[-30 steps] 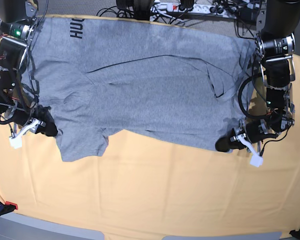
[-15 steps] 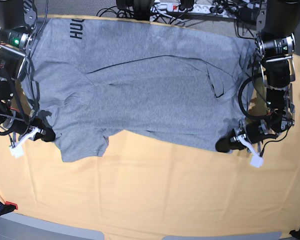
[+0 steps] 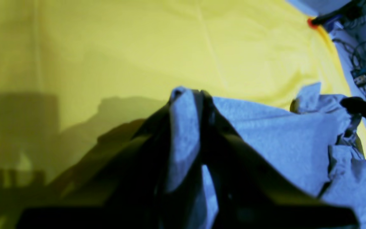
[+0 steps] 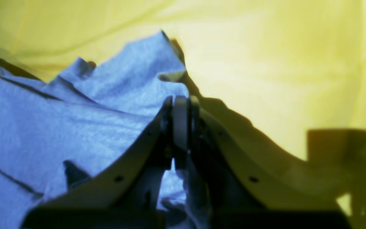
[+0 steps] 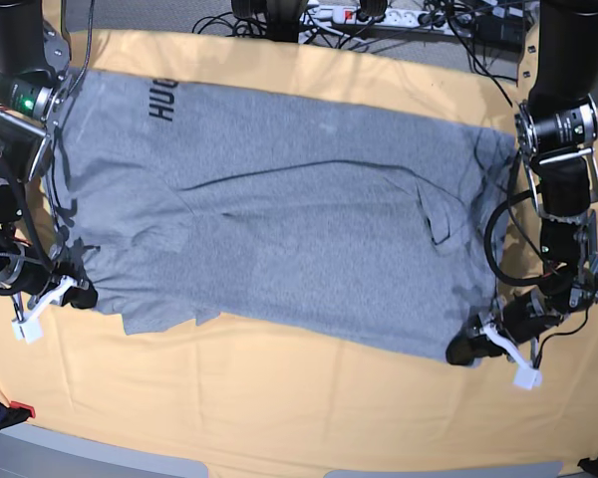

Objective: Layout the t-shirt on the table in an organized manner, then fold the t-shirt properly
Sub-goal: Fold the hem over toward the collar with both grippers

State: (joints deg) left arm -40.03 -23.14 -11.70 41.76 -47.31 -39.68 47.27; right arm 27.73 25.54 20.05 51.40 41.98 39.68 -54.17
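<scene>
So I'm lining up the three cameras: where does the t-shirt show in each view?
Base: the t-shirt spreads across the upper middle, a gripper at each lower corner.
Left wrist: grey cloth at lower right, a fold pinched in the left gripper.
Right wrist: grey cloth at left, an edge pinched in the right gripper.
Shared landmark: the yellow-orange table cloth.

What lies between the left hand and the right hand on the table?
In the base view, only the t-shirt spans between the left hand and the right hand, each shut on its near edge.
</scene>
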